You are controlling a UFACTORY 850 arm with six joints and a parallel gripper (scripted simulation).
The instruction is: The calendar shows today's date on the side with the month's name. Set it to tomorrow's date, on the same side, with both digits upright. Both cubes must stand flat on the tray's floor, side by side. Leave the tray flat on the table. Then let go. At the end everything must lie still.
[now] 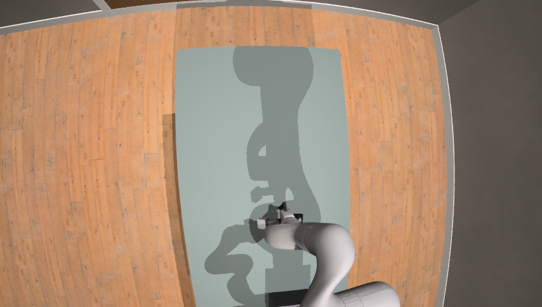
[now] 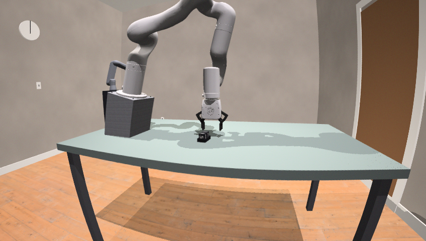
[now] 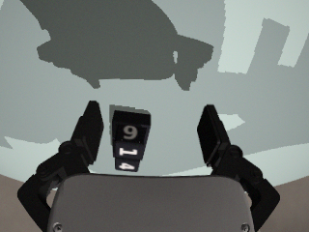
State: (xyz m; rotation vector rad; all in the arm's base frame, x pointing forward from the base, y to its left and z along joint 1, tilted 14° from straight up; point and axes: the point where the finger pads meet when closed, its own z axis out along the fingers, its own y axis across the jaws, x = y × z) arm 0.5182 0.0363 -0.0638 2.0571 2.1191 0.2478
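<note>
The arm arches up from its base near one corner of the bench, its wrist section upright. The pincer [image 1: 283, 213] [image 2: 211, 126] [image 3: 151, 115] hangs fingers-down, spread wide and holding nothing, above the bench, inward from its long edges.

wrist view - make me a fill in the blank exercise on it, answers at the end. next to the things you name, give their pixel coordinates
The black gripper jaws stand ____, with nothing between them. Of the white digits on the small black calendar [image 2: 203, 136] [image 3: 131, 118], the one farthest from the grey gripper body [image 2: 211, 109] [image 3: 152, 203] is a ____. The digit nearest that body is a ____. Between those two, the middle digit is a ____.

Missing words: open; 9; 4; 1
</note>
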